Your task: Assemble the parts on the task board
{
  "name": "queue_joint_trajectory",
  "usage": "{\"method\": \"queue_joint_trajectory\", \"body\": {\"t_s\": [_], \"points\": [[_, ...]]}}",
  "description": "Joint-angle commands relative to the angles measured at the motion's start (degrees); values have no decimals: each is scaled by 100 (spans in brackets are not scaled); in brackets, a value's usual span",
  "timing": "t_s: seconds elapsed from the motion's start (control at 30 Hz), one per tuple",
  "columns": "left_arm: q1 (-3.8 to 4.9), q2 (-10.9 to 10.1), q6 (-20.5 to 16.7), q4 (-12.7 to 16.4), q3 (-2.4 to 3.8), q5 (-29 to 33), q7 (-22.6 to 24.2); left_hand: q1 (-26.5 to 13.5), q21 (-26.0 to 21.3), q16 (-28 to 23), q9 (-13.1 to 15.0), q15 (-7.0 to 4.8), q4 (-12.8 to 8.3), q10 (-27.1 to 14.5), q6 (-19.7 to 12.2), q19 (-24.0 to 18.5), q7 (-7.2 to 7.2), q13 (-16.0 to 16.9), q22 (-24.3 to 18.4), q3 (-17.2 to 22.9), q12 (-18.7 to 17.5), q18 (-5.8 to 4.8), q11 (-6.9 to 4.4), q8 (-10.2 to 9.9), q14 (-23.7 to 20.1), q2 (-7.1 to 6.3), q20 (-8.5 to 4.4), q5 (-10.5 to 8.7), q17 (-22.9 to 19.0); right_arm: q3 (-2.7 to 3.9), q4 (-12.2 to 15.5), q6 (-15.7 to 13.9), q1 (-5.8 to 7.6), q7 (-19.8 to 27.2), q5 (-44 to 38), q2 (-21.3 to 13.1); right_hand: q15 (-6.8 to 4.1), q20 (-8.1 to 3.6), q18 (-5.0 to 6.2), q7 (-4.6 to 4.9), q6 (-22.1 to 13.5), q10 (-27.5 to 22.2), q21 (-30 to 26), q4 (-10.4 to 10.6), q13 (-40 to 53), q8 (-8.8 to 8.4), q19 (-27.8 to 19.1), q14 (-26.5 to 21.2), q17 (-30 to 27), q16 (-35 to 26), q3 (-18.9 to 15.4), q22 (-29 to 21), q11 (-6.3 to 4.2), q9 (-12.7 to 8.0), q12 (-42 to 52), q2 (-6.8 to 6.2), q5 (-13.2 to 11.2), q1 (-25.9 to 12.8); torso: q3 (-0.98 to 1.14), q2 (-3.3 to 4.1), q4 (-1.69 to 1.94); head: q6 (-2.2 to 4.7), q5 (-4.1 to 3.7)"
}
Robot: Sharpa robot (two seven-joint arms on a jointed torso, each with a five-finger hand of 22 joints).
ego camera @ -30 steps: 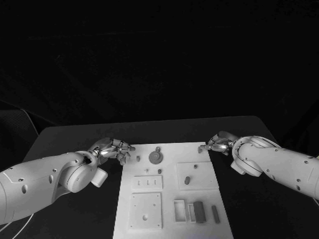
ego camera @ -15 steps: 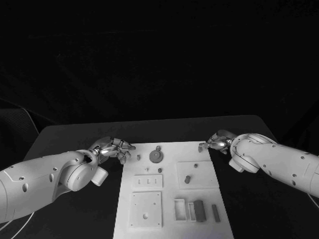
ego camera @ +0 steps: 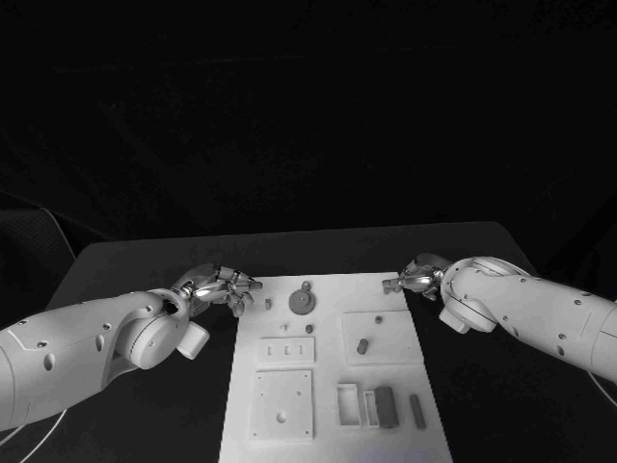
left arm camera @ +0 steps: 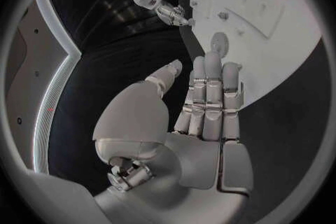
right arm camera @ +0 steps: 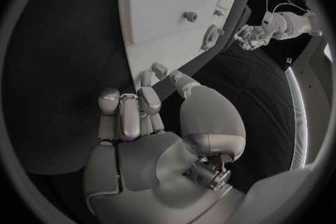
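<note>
White and flat, the task board lies in the middle of the black worktop, its grey parts on it: a gear near the far edge, a small peg in a raised square plate, and bars by the near right corner. The left hand hovers at the board's far left corner, fingers straight and side by side, apart from the thumb, gripping nothing. The right hand sits at the far right corner, fingertips just beside a small part at the board's edge; whether they pinch it I cannot tell. Over the last second the right arm has edged inward toward that corner, while the left has barely shifted. That suggests a pickup at the far right corner is beginning; assembly looks hardly started.
</note>
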Motion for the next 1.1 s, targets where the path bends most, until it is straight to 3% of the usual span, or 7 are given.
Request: {"method": "queue_joint_trajectory", "body": {"t_s": [0.03,0.67,1.1], "points": [[3,4,77,10,4,-14,22,-53,-15,24,-5,4,14,-28,53,31,-1,7,-9,-38,-32,67,15,-24,-50,9,8,18,9,2,-11,136,5,-50,-80,19,8,-7,53,333,376,27,767,32,-3,21,48,39,3,101,11,7,-4,-2,21,-9,29,-45,-2,-1,4,-6,5],[3,17,83,-9,4,-14,16,-67,-16,24,-6,5,21,-28,50,31,0,7,-10,-46,-34,66,16,-29,-52,6,9,18,14,2,-118,122,18,-45,-235,152,6,-6,57,329,400,33,769,25,-4,28,52,48,4,106,16,11,-6,0,23,-25,26,-47,4,3,-2,-12,18],[3,19,88,-16,4,-14,12,-75,-16,23,-7,5,25,-28,48,31,1,7,-11,-50,-35,65,17,-33,-53,4,10,18,17,2,-179,176,20,-67,-328,194,-7,-8,92,313,498,65,776,-130,-8,39,73,76,-17,126,121,33,-25,-6,28,-1,24,106,8,2,-3,-22,15]]}}
